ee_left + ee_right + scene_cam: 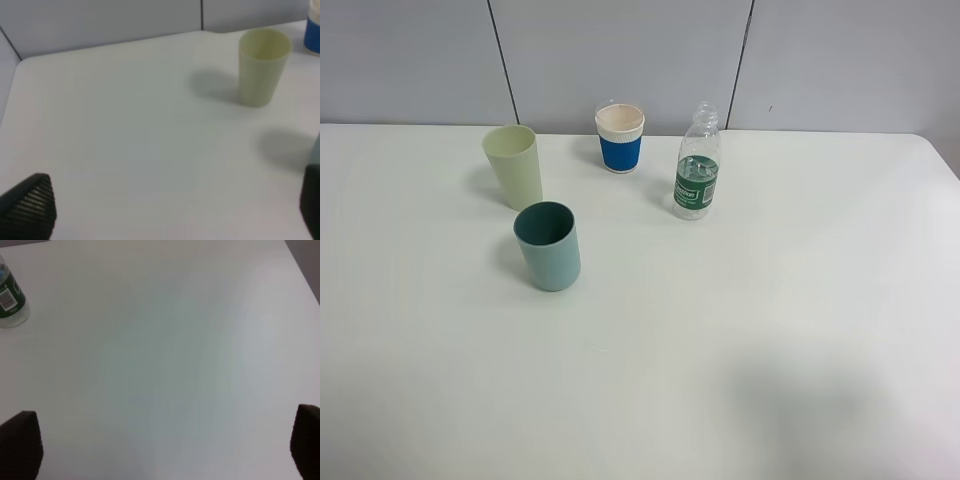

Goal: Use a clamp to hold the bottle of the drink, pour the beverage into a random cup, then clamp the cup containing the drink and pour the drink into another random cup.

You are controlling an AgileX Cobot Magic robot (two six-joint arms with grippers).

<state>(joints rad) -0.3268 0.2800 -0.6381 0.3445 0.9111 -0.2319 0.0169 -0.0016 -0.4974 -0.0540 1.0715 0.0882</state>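
Three cups and one bottle [697, 172] stand on the white table [770, 330]. The teal cup [548, 245] is nearest. The yellow cup [514, 165] is at its 11 o'clock, the paper cup [620, 138] at 1, the bottle at 2. Both grippers, left [165, 212] and right [162, 445], are wide open, holding nothing.

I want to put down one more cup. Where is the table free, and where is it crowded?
The table is bare in front of the teal cup and to the right of the bottle. It is crowded at the back left, where the yellow-green cup, teal cup and paper cup cluster.
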